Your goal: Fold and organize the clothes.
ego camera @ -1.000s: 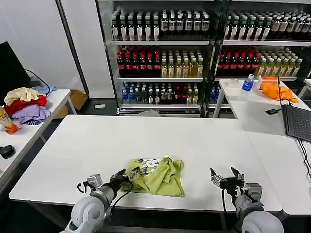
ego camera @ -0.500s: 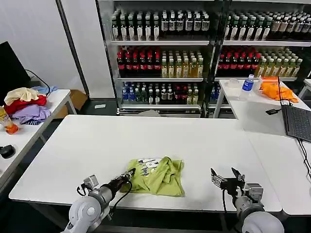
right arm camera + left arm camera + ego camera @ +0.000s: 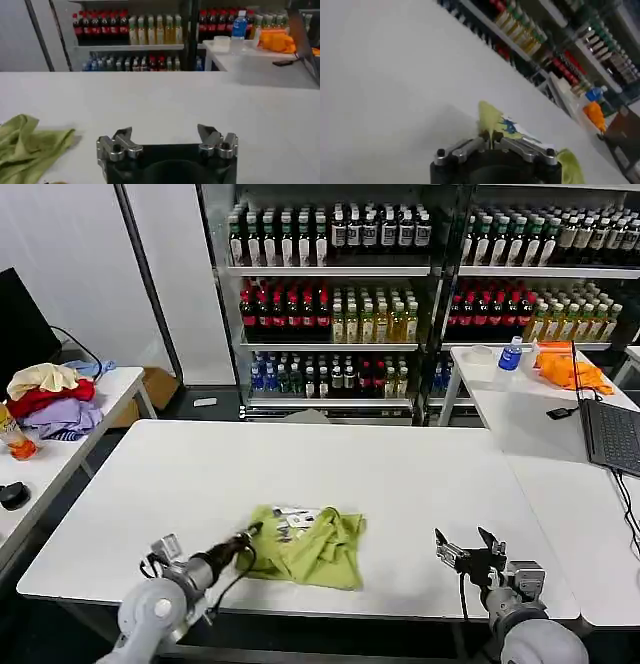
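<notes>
A crumpled lime T-shirt (image 3: 305,546) lies near the front edge of the white tabletop (image 3: 330,464). The left gripper (image 3: 246,537) pinches its left edge, fingers closed on the fabric. The right gripper (image 3: 464,548) hovers open, well apart to the right.

1. I see a white table (image 3: 420,474) ahead.
2. Bottle shelves (image 3: 335,294) stand behind it.
3. A clothes pile (image 3: 52,399) sits far left.
4. An orange cloth (image 3: 565,369) and a laptop (image 3: 612,434) lie right.
</notes>
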You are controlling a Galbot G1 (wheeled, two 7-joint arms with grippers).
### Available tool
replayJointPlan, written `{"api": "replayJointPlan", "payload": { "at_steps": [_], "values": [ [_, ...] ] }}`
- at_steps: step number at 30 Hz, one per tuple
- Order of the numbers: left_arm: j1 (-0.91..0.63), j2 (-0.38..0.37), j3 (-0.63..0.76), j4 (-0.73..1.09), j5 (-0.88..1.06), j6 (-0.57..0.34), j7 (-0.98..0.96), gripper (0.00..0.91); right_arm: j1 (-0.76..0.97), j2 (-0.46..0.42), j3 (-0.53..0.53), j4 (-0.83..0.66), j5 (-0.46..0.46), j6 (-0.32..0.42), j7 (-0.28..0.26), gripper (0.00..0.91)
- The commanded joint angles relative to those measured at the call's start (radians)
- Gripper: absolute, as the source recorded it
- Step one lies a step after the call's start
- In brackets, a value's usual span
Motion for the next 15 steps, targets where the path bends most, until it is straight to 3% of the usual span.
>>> {"api": "replayJointPlan", "payload": {
  "at_steps": [1,2,5,8,11,15],
  "values": [
    [-0.056,0.316,-0.314,0.001,-0.007,-0.003,0.042,0.020,0.021,0.010,-0.001,0.000,0.009,0.001,0.000,0.907],
    [-0.062,0.347,-0.346,0.012,-0.002,-0.003,0.053,0.020,0.026,0.012,-0.006,0.002,0.010,0.001,0.000,0.907],
    [-0.077,0.539,-0.416,0.038,0.011,-0.002,0.103,0.020,0.035,0.018,-0.014,0.007,0.011,0.001,0.000,0.907],
    [-0.090,0.638,-0.457,0.045,0.051,-0.003,0.140,0.020,0.037,0.026,-0.010,0.017,0.018,0.003,0.000,0.907],
    [-0.051,0.650,-0.429,-0.034,0.139,-0.004,0.161,0.020,0.037,0.036,-0.007,0.022,0.023,0.005,0.000,0.907],
    [0.036,0.538,-0.261,-0.156,0.414,-0.008,0.174,0.020,0.034,0.046,-0.011,0.018,0.020,0.010,-0.001,0.907]
  ]
}}
